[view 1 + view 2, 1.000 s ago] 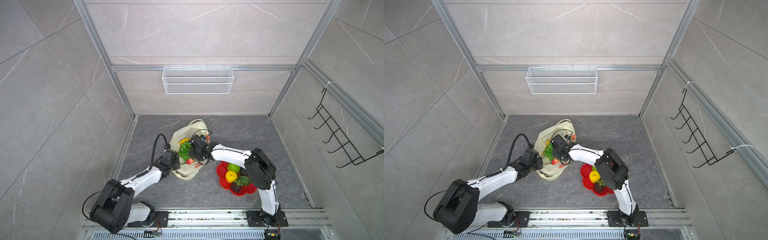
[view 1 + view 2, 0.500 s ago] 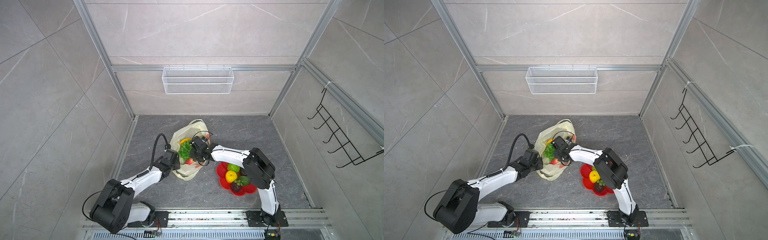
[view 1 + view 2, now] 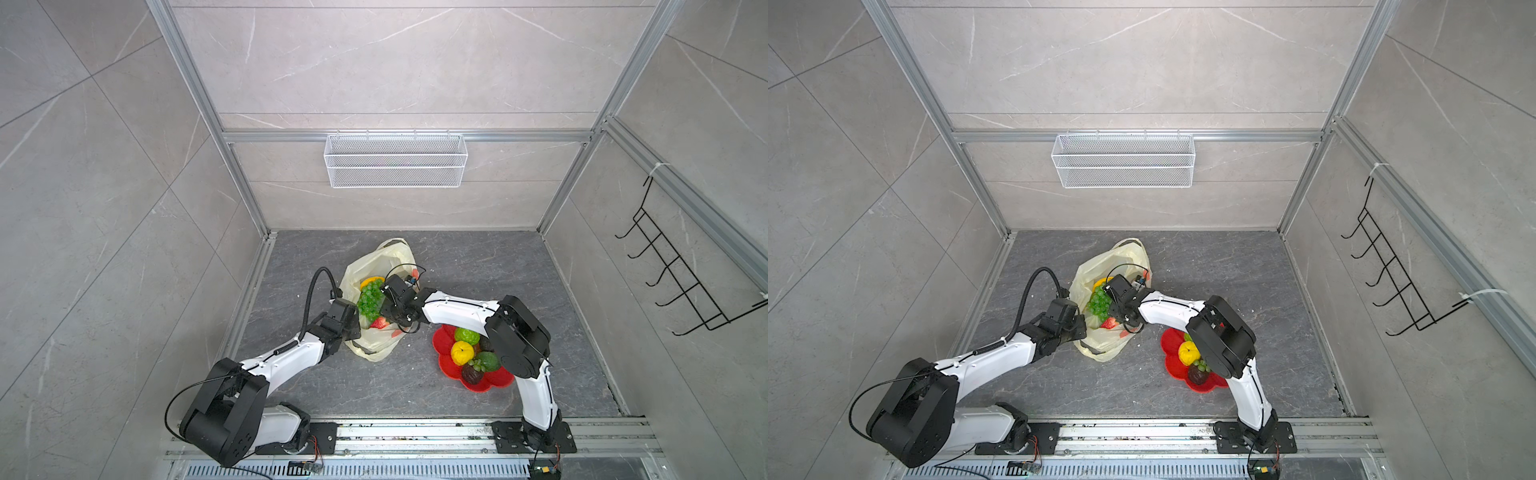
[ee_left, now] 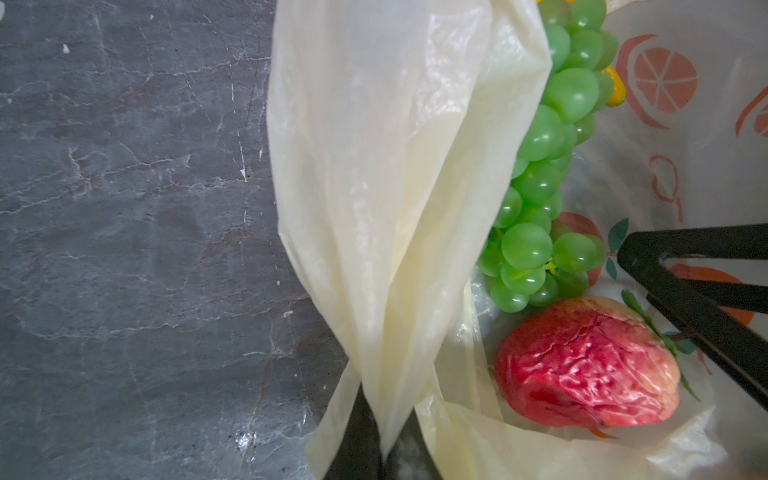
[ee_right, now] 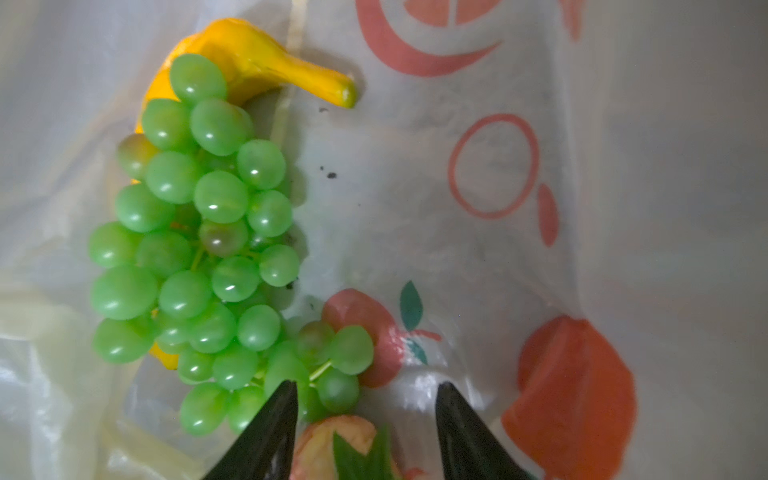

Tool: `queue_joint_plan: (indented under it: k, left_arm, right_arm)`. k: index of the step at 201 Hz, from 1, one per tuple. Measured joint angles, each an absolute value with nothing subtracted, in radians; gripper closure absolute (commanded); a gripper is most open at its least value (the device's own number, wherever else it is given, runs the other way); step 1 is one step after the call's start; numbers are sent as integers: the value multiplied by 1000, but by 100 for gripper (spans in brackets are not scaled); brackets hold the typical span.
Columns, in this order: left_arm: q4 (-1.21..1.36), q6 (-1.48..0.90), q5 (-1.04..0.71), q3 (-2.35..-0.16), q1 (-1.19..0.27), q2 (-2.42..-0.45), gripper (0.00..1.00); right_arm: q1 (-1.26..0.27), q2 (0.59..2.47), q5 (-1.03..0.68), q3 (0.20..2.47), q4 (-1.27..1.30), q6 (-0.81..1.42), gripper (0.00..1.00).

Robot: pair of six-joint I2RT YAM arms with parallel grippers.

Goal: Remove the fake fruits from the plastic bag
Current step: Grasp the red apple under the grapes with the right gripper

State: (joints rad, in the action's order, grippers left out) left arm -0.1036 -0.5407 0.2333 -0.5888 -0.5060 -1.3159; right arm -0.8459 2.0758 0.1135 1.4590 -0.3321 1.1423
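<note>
The plastic bag (image 3: 376, 262) lies open on the floor in both top views. Inside it are a green grape bunch (image 5: 199, 232), a yellow banana (image 5: 257, 62) under the grapes, and a red peach (image 4: 586, 370). My left gripper (image 4: 384, 440) is shut on a bunched strip of the bag's rim (image 4: 395, 208), holding the mouth open. My right gripper (image 5: 368, 395) is inside the bag, open. Its fingers stand either side of the peach's leafy top (image 5: 328, 444), beside the stem end of the grapes. In a top view it sits at the bag's mouth (image 3: 388, 309).
A red flower-shaped plate (image 3: 498, 380) lies right of the bag, under the right arm's elbow. It holds a yellow citrus (image 3: 462, 352), bumpy green fruits (image 3: 466, 335) and a dark brown piece (image 3: 472, 373). A white wire basket (image 3: 395, 160) hangs on the back wall.
The right gripper's jaws have spread wider inside the bag. The left arm and the bag have stayed put.
</note>
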Motion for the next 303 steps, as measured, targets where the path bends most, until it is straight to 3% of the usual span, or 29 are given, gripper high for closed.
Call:
queue_joint_plan:
  k: [22,165,274,303]
  left_arm:
    - [-104,-541,233,-589,-506,-1316,100]
    - [-103,-541,234,-591,-513,-1324,100]
    - [-103,-541,234,-591,-517,-1327,100]
    - [-103,-541,234,-591,-517,-1327,100]
  right_arm:
    - [-846,2076,100,1449,-323,1158,45]
    - [-846,2076,52,1417,-231,1181,80]
    - [-849,2052,70,1418,-228,1139,100]
    - [-860,2020,89,1429,-238,1095,100]
